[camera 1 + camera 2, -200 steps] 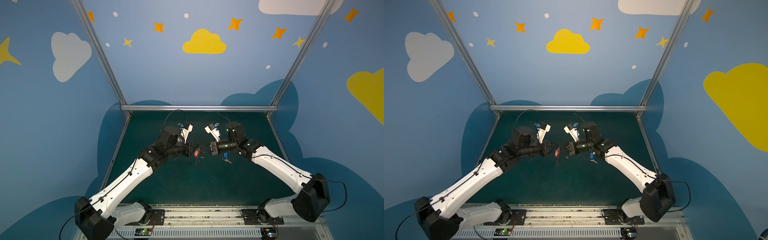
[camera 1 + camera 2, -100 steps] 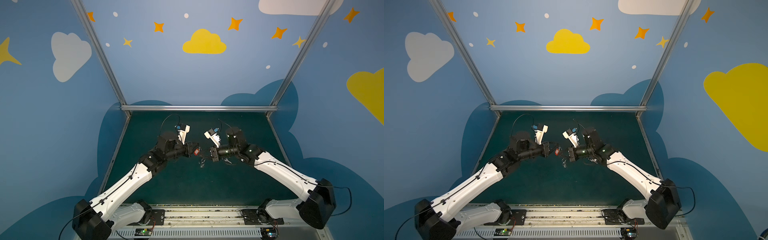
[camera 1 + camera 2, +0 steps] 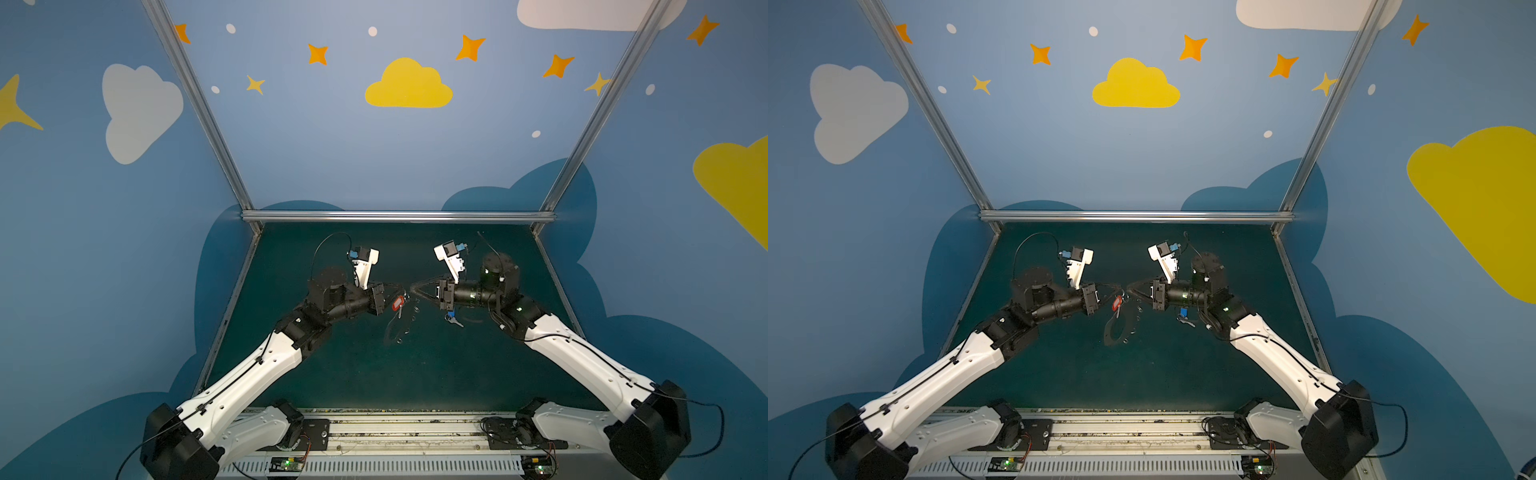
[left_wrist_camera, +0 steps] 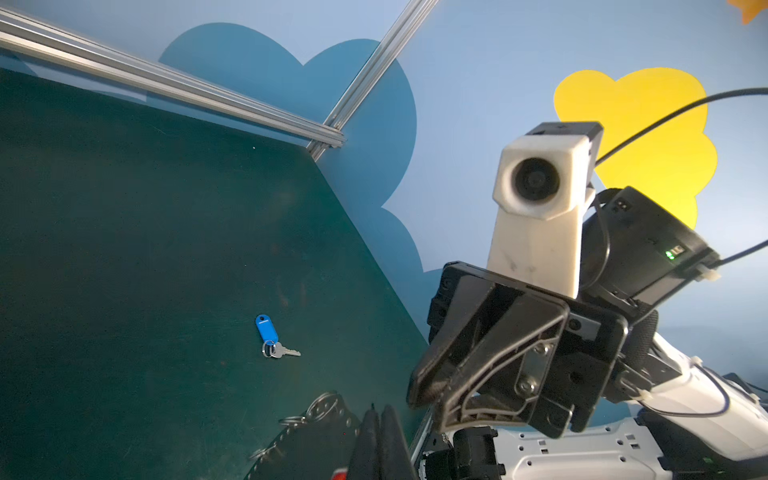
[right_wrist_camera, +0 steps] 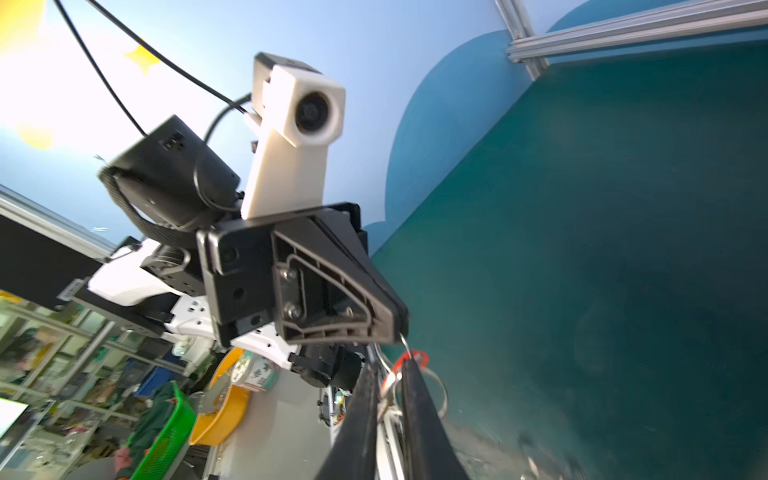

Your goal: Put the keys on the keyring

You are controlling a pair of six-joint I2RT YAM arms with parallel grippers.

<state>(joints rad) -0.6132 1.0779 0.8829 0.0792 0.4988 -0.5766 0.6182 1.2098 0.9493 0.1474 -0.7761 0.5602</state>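
The left gripper (image 5: 397,328) is pinched shut on a thin wire ring (image 5: 405,341) that loops out from between its tips. The red-tagged key (image 3: 398,303) dangles just under those tips, at 6 o'clock of them in both top views, with its tag uppermost and the metal blade below.

The right gripper (image 3: 412,287) faces the left one tip to tip, at 3 o'clock of it and so near that the two almost touch. Its jaws stand a narrow slit apart in the right wrist view, with the red tag and some bright wire showing in the gap. Whether either of its fingers (image 5: 417,415) touches that wire I cannot tell.

The keyring (image 4: 309,442), a dark flat plate with wire loops along its edge, sits below the meeting point. In a top view the keyring (image 3: 409,321) stretches from just under the tips toward 7 o'clock, close beside the red tag. Whether it hangs or lies on the table (image 3: 415,374) I cannot tell.

The blue-tagged key (image 4: 267,330) lies flat on the table, well apart from the keyring. In both top views it is at about 4 o'clock of the right gripper's tips, beneath that arm's wrist. Its tag and blade are joined by a small ring of their own.

The left arm reaches in from 7 o'clock and the right from 5 o'clock.
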